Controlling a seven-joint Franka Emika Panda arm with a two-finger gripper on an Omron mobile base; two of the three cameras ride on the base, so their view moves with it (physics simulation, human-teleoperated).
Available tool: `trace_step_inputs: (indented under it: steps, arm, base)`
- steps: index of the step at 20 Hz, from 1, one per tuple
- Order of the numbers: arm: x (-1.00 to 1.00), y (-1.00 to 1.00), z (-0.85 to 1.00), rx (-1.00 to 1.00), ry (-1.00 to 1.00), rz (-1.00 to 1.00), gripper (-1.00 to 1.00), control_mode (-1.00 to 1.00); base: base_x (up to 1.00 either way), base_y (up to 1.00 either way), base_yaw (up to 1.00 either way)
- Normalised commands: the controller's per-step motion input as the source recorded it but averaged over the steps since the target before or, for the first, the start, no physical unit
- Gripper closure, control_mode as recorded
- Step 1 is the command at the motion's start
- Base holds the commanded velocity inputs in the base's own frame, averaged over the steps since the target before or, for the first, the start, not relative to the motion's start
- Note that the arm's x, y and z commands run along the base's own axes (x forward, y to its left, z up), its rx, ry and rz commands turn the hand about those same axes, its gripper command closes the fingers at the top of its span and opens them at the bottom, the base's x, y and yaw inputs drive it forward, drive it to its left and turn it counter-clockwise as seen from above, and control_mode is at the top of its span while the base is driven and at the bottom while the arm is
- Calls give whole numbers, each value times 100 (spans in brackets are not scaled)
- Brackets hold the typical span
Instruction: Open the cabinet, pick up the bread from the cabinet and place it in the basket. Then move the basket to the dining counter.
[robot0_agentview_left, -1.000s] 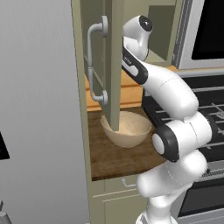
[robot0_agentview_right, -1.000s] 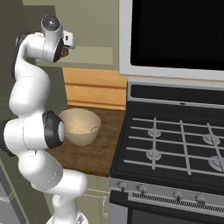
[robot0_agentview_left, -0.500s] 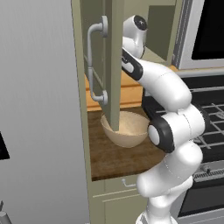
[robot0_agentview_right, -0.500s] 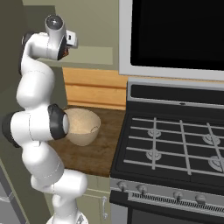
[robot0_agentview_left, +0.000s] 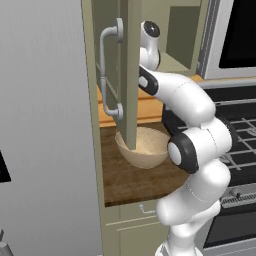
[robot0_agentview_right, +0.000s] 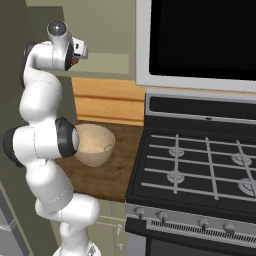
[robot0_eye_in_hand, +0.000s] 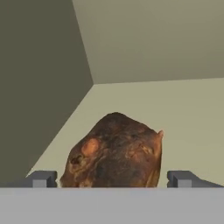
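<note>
The cabinet door (robot0_agentview_left: 131, 75) stands swung open, its silver bar handle (robot0_agentview_left: 105, 75) facing left. My arm reaches up into the cabinet, with the hand (robot0_agentview_right: 75, 50) at shelf height. In the hand view the dark brown crusty bread (robot0_eye_in_hand: 116, 151) lies on the pale shelf in the back corner. My gripper (robot0_eye_in_hand: 111, 178) is open, one of its fingertips (robot0_eye_in_hand: 41, 178) on each side of the loaf without touching it. The beige basket (robot0_agentview_left: 145, 147) (robot0_agentview_right: 95, 145) sits on the short wood worktop below the open door. The dining counter is out of view.
A grey fridge side (robot0_agentview_left: 45, 125) stands left of the cabinet. A stove with burner grates (robot0_agentview_right: 200, 165) lies to the right, with a black microwave (robot0_agentview_right: 200, 40) above it. The short worktop (robot0_agentview_left: 130, 180) has a narrow bare strip in front of the basket.
The arm has drawn more upright, and the hand has moved a little left and deeper into the cabinet. The gripper has stayed open. The basket and the door have not moved.
</note>
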Motion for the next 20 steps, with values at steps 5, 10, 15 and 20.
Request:
trace_step_inputs:
  steps: [5,10,15,20]
  arm:
    - [30,12,-19,-1,0,-6,-100,-100]
    - [12,-2,-12,0,5,-4,100,-100]
    - [-1,-36,-8,0,7,-3,100,-100]
    - [-15,-94,0,0,1,-1,100,-100]
  base:
    - [0,0,0]
    - [0,0,0]
    - [0,0,0]
    - [0,0,0]
